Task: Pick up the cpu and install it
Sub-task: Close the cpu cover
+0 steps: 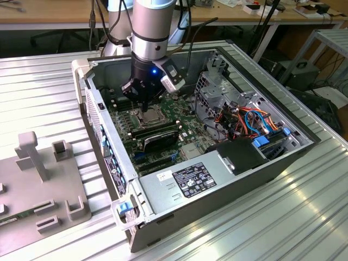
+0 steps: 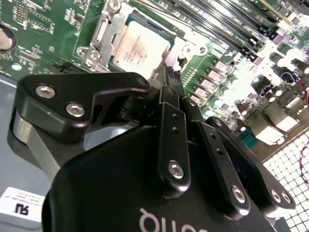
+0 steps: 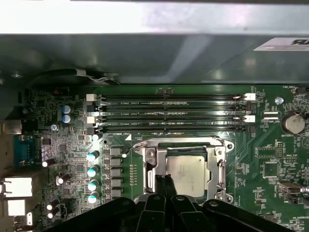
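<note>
The cpu (image 3: 189, 169), a small square chip with a dull silver top, lies flat inside the socket's metal frame (image 3: 148, 162) on the green motherboard. It also shows in the second wrist view as the pale cpu (image 2: 141, 46) and in the exterior view as the cpu (image 1: 150, 116). My gripper (image 3: 164, 182) hangs just above the socket beside one edge of the chip. Its two thin black fingers (image 2: 172, 79) stand pressed close together with nothing between them. In the exterior view my gripper (image 1: 145, 106) reaches down into the open computer case.
Long memory slots (image 3: 174, 113) run beside the socket. A long black card (image 1: 159, 138) lies just past it. The power supply (image 1: 190, 179) fills the case's near end. Bundled cables (image 1: 244, 119) sit toward the exterior view's right. A grey fixture (image 1: 43, 179) stands on the ribbed table.
</note>
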Tool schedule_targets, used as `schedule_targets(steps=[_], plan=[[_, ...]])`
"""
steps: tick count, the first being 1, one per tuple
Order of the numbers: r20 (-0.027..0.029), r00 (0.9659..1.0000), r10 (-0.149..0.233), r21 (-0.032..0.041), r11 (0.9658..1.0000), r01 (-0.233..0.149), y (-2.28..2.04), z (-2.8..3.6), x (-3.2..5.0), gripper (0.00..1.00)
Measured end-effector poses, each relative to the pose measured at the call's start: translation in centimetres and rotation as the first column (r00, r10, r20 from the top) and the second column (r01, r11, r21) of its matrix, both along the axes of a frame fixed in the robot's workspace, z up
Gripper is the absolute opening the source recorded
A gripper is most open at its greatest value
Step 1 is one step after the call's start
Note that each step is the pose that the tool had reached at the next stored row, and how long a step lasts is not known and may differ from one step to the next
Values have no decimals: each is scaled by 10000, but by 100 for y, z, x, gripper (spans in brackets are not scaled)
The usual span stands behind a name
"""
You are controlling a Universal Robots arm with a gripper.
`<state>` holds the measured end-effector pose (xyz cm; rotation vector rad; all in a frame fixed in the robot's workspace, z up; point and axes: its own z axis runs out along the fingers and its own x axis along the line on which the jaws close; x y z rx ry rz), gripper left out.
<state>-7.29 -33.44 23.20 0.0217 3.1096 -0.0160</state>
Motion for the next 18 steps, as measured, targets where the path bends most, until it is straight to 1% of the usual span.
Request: schedule_targets(steps=[4,10,15,18], plan=[[-1,10000,5,0,10000,-5,-2,-40,-6,11],[2,10000,3,1,10000,-3,-1,-53,-6,11],[-1,10000,3,-12,10000,-3,-2,-133,-6,11],[-1,10000,4,-18,10000,-4,-2,-159,-6,11]])
